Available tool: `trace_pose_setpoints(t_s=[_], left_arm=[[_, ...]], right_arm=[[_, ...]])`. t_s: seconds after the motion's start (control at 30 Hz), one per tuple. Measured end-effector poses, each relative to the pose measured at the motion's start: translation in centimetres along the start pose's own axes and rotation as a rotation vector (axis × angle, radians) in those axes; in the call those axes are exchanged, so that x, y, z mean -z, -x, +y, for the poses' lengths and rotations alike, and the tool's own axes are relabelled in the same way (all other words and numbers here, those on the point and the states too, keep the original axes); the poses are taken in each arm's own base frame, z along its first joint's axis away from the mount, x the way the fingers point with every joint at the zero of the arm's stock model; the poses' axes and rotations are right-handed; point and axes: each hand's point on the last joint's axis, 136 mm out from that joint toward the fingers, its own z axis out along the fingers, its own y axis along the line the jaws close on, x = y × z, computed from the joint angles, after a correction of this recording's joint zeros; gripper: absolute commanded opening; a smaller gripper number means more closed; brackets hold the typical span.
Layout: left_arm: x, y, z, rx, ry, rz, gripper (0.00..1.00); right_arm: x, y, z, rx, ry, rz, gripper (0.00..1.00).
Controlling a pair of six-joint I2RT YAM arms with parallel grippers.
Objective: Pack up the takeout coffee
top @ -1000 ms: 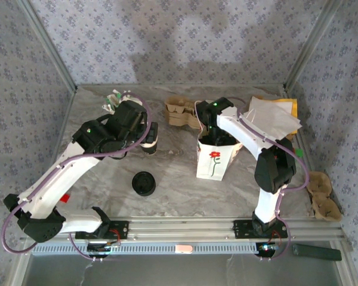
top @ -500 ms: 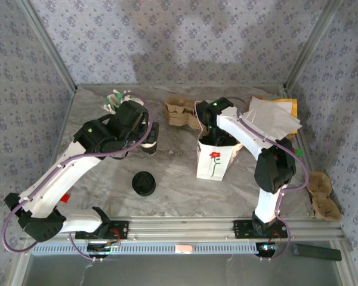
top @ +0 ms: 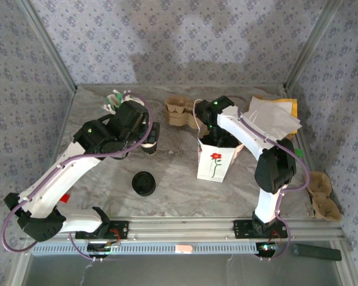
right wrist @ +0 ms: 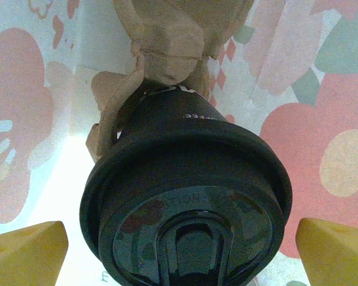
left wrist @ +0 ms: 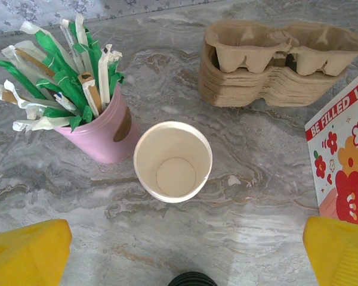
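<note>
The takeout coffee (right wrist: 188,196) shows its black lid from close above. It sits in a brown cardboard carrier (right wrist: 161,36) inside the white flowered bag (top: 215,161). My right gripper (right wrist: 180,247) reaches down into the bag's mouth (top: 216,138) and is open, a yellow fingertip (right wrist: 27,247) on each side of the lid with a gap to it. My left gripper (left wrist: 185,262) is open and holds nothing, hovering over the marble just short of a lidless white paper cup (left wrist: 173,161). In the top view the left gripper (top: 148,142) is left of the bag.
A pink cup of stirrers (left wrist: 101,128) stands left of the white cup. Behind it lies a stack of cardboard carriers (left wrist: 274,65). A pile of black lids (top: 144,183) lies at front centre, papers (top: 274,116) at back right, more carriers (top: 322,199) at the right edge.
</note>
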Motion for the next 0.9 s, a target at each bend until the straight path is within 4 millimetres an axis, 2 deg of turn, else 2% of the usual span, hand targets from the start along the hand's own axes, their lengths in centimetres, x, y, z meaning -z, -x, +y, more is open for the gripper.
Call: trace_pose_setpoints(t_s=[0.3, 0.63, 0.9], left_arm=[[0.0, 0.1, 0.0, 0.001, 0.000, -0.001, 1.00], [0.3, 2.0, -1.0, 0.009, -0.019, -0.033, 1.00], [0.3, 2.1, -1.1, 0.007, -0.022, -0.035, 0.99]], right_arm=[[1.0, 0.0, -0.2, -0.001, -0.001, -0.018, 1.00], [1.1, -0.3, -0.7, 0.000, -0.020, -0.008, 0.99], [1.9, -1.1, -1.3, -0.002, -0.023, -0.015, 0.98]])
